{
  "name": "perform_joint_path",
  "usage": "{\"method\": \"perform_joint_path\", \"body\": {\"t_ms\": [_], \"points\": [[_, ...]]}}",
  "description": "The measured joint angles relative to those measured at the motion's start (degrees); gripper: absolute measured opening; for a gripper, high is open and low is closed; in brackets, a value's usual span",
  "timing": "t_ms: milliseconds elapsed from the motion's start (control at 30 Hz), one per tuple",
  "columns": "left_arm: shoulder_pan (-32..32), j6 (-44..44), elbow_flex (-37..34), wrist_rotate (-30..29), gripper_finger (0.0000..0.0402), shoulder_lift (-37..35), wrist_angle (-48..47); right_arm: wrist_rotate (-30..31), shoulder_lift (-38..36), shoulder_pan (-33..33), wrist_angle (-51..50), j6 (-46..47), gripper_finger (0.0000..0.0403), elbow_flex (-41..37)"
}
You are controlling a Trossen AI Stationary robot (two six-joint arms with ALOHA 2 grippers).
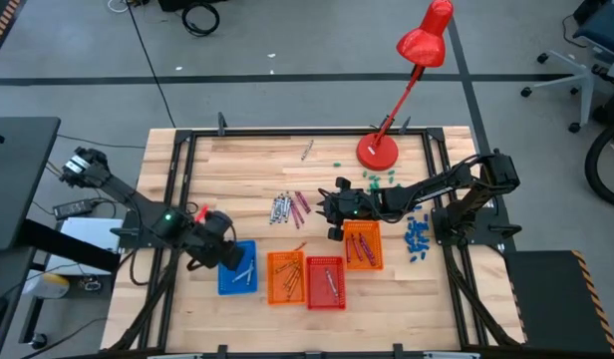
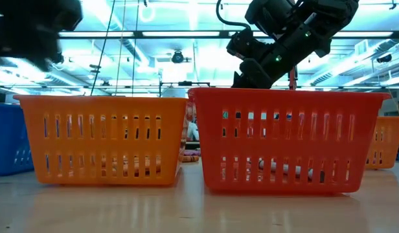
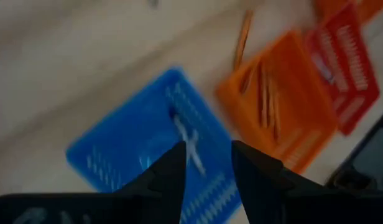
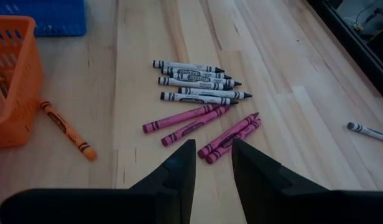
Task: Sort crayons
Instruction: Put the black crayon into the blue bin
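I have the right gripper (image 4: 213,163), jaws slightly parted and empty, over the loose grey-white and magenta wax crayons (image 4: 201,106) on the wooden bench (image 1: 257,170), presumably lining up a pick; left gripper (image 3: 207,168), likewise empty, hovers above the blue plastic basket (image 3: 117,155).

Red desk lamp (image 1: 417,70): base on the wooden surface (image 1: 247,160), just beyond right hand (image 1: 334,211), head tilted away. Teal bits (image 1: 379,178) scattered by the lamp base. Blue bits (image 1: 418,237) piled behind that hand, beside the arm. Office chair (image 1: 586,40) on the floor, well off the surface.
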Motion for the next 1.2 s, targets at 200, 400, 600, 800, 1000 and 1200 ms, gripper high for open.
{"method": "perform_joint_path", "body": {"t_ms": [200, 400, 600, 800, 1000, 1200], "points": [[5.9, 9.4, 1.0, -6.9, 0.0141, 0.5, -0.8, 0.0, 0.0, 0.0, 0.4, 0.0, 0.011, 0.0], [15.0, 21.3, 1.0, -6.8, 0.0141, 5.6, 2.3, 0.0, 0.0, 0.0, 0.9, 0.0, 0.011, 0.0], [23.8, 31.1, 1.0, -2.9, 0.0141, 13.6, 8.3, -0.5, 0.0, 0.0, 1.1, -0.1, 0.011, 0.0], [30.5, 39.9, 1.0, 1.3, 0.0141, 20.5, 14.4, -0.5, 0.0, 0.1, 0.6, -0.1, 0.011, 0.0], [34.7, 44.8, 1.0, 4.2, 0.0141, 24.6, 20.7, -0.5, 0.0, 0.2, 0.5, -0.1, 0.011, 0.0], [37.0, 46.8, 0.9, 4.3, 0.0141, 27.4, 22.4, -0.7, 0.0, 0.2, 0.6, -0.4, 0.011, 0.0]]}}
